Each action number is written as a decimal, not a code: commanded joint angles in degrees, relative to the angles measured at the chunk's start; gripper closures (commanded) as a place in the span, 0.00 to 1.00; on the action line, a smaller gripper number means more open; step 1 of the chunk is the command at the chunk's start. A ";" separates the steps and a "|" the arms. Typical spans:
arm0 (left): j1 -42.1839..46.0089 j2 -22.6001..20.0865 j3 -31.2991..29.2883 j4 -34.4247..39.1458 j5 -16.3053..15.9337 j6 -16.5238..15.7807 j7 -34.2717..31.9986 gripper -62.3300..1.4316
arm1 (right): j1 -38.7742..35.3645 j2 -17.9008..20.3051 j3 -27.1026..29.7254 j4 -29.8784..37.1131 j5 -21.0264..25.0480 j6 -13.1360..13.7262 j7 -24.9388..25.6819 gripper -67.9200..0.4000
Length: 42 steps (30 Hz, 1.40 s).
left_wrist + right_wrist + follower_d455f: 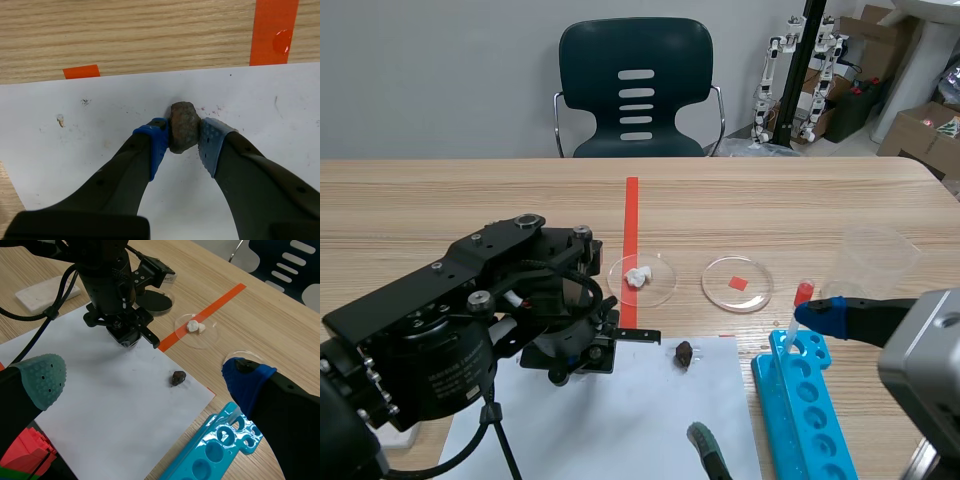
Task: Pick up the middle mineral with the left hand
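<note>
Left gripper [184,142] clamped on brown mineral [184,131], blue pads pressing its two sides, low over white paper sheet [100,165]; whether stone touches paper, cannot tell. Second dark mineral [684,354] lies on same sheet, well apart. White mineral [638,277] sits in petri dish [665,287]. Right gripper [145,377] spread wide, holding nothing, above blue tube rack [210,440].

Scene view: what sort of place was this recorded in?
Probably a robotics lab: small humanoid robots hang on a stand in the far corner beside cardboard boxes, and the wooden table carries a blue tube rack and petri dishes.
</note>
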 commanded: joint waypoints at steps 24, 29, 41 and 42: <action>7.15 -10.01 -0.74 12.61 -3.28 0.20 -19.43 0.78 | 0.04 -0.15 0.37 1.16 0.39 0.00 0.85 0.00; 13.55 -15.04 -2.93 19.45 -5.40 0.04 -27.02 0.78 | 0.04 -0.15 0.37 1.16 0.39 0.00 0.85 0.00; 31.58 -30.23 -12.13 32.96 -12.11 -6.75 -44.44 0.78 | 0.04 -0.15 0.37 1.16 0.39 0.00 0.85 0.00; 33.38 -31.47 -13.44 33.77 -12.94 -8.17 -45.92 0.78 | 0.04 -0.15 0.37 1.16 0.39 0.00 0.85 0.00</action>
